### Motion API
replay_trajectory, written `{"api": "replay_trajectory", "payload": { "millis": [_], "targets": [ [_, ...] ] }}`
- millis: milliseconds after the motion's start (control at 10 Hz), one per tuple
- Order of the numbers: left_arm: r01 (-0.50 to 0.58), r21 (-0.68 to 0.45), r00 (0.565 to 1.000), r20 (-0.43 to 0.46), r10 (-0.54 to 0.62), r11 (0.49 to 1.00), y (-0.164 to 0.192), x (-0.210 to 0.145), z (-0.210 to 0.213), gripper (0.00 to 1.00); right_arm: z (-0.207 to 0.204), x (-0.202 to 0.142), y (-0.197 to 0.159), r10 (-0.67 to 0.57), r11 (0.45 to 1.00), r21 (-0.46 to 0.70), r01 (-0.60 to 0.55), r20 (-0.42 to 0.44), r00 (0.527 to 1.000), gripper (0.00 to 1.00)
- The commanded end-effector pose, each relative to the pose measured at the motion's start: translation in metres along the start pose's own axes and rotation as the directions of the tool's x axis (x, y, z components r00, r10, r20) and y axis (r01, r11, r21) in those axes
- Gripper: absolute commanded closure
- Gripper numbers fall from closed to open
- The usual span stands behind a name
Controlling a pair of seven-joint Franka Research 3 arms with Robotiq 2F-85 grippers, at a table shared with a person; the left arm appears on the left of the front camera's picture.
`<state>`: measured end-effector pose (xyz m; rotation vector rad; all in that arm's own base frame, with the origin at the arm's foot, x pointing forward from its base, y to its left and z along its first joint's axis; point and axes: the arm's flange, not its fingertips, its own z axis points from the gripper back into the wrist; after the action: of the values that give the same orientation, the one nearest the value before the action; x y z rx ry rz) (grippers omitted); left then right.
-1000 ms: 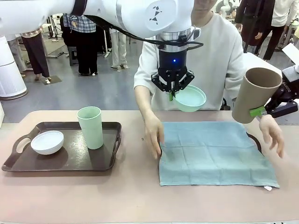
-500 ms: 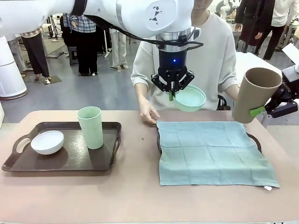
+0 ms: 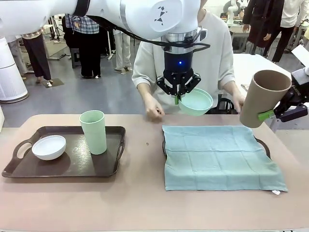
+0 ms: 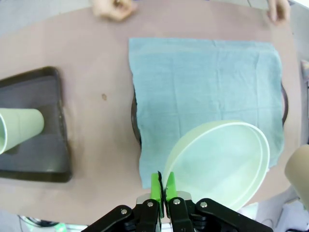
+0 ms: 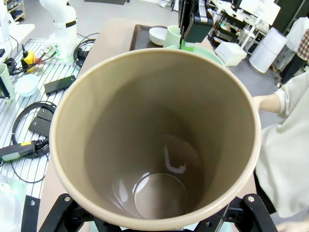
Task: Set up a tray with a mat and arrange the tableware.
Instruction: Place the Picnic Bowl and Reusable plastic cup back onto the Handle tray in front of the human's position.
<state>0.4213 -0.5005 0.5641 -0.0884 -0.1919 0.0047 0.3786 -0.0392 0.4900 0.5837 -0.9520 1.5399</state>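
on the near left a dark tray (image 3: 14, 169) holds the white bowl (image 3: 49, 147) and, just beside it, the upright pale green cup (image 3: 93, 131). to the right a teal mat (image 3: 217, 157) covers a second tray (image 3: 264, 144). over the mat's far edge the left gripper (image 3: 177, 100) pinches the mint green bowl (image 3: 197, 102) by its rim. the right gripper (image 3: 267, 115) clamps the tilted taupe cup (image 3: 260, 99) in the air. beyond, a person's hand (image 3: 153, 110) is at the table's far edge.

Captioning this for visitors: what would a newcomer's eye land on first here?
The left claw holds a mint green bowl by its rim in mid-air above the blue-green mat. At the right edge, the right claw holds a tilted taupe cup aloft. A pale green cup and white bowl stand on the left tray.
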Motion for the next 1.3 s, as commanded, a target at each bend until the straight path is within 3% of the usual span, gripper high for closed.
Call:
{"api": "replay_trajectory", "payload": {
  "millis": [0,100,200,700,1000,1100,1200],
  "targets": [
    [0.012,0.001,1.000,-0.004,-0.012,1.000,0.000,0.001,0.003,1.00,0.000,0.000,-0.003,-0.001,1.000,0.003,0.001,-0.001,1.000,0.78],
    [0.012,0.001,1.000,-0.004,-0.012,1.000,0.000,0.001,0.003,1.00,0.000,0.000,-0.003,-0.001,1.000,0.003,0.001,-0.001,1.000,0.78],
    [0.000,0.000,1.000,0.000,0.000,1.000,0.000,0.000,0.000,0.96,0.000,0.000,0.000,0.000,1.000,0.000,0.000,0.000,1.000,0.18],
    [0.053,-0.121,0.992,-0.105,-0.066,0.991,0.011,0.020,-0.093,0.96,-0.046,-0.089,-0.049,-0.008,0.988,0.151,-0.008,0.105,0.994,0.18],
    [0.047,-0.076,0.982,-0.178,-0.060,0.996,0.012,0.021,-0.130,0.96,-0.068,-0.119,-0.063,-0.043,0.985,0.173,0.025,0.102,0.994,0.18],
    [0.040,-0.057,0.981,-0.187,-0.050,0.998,0.013,0.016,-0.115,0.96,-0.062,-0.110,-0.066,-0.129,0.989,0.078,0.129,0.002,0.992,0.18],
    [0.035,-0.081,0.987,-0.155,-0.047,0.996,0.006,0.026,-0.130,0.96,-0.072,-0.121,-0.053,-0.050,0.982,0.184,0.036,0.070,0.996,0.18]
  ]
}}
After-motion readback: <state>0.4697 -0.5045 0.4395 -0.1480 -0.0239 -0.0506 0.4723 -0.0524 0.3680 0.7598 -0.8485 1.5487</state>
